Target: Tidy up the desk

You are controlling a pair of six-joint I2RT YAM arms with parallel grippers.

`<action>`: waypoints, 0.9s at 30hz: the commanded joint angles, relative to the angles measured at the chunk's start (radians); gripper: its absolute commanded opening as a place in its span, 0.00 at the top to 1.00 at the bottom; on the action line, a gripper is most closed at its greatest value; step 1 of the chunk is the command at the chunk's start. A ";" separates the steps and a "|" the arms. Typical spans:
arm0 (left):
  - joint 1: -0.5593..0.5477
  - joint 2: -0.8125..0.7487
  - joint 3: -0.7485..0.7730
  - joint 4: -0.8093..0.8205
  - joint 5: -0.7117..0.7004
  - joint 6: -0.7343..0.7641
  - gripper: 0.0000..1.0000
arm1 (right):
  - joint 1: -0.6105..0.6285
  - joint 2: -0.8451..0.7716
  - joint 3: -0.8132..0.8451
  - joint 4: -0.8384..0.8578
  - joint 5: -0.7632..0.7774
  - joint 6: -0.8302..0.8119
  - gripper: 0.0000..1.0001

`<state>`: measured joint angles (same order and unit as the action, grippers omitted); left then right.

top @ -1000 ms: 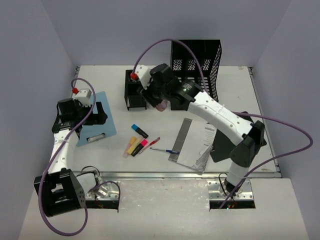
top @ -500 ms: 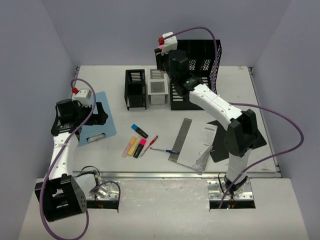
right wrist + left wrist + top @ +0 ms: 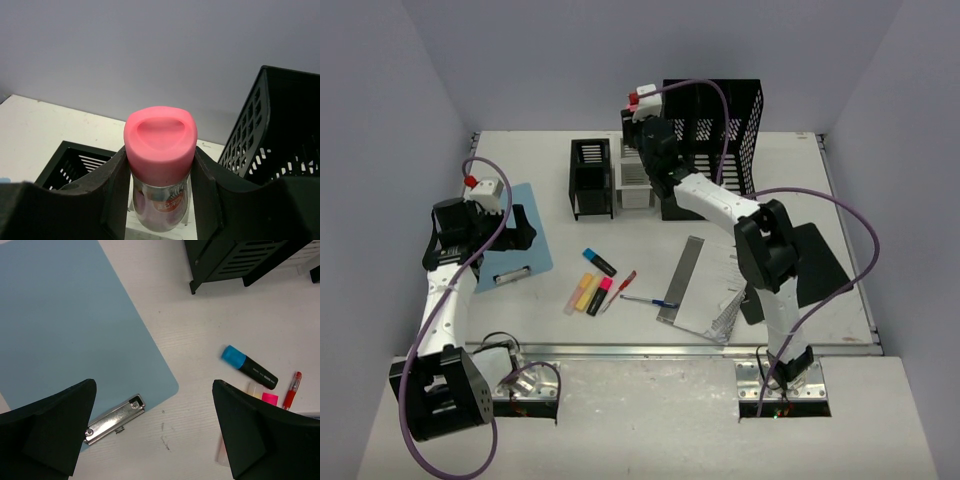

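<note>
Right wrist view: right gripper (image 3: 160, 172) squeezes a pink-capped bottle (image 3: 160, 137) at frame middle | left gripper (image 3: 154, 390) hangs wide open, holding nothing | desk (image 3: 790, 170) fills top view's middle | risk: bottle slips, misses white holder (image 3: 632, 185), tips over

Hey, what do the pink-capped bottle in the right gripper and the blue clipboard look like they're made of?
Bottle: clear body, glass or plastic, see-through with a printed label; pink cap, matte, smooth, probably moulded plastic. Clipboard: flat pale blue sheet, matte, likely plastic; its clip is shiny silver metal with rivets.
</note>
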<state>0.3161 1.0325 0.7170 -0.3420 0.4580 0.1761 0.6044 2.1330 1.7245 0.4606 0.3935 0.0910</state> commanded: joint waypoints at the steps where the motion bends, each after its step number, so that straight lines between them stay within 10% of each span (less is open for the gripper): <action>1: 0.015 0.004 0.004 0.028 0.025 0.010 0.00 | -0.006 0.016 0.049 0.187 0.044 0.009 0.99; 19: 0.015 0.028 0.006 0.029 0.013 0.008 0.00 | -0.028 0.189 0.012 0.397 0.019 0.042 0.96; 27: 0.015 0.032 0.007 0.029 0.015 0.010 0.00 | -0.031 0.202 -0.005 0.394 -0.007 0.047 0.65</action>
<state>0.3161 1.0626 0.7170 -0.3420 0.4564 0.1757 0.5781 2.3581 1.7130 0.7414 0.3889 0.1181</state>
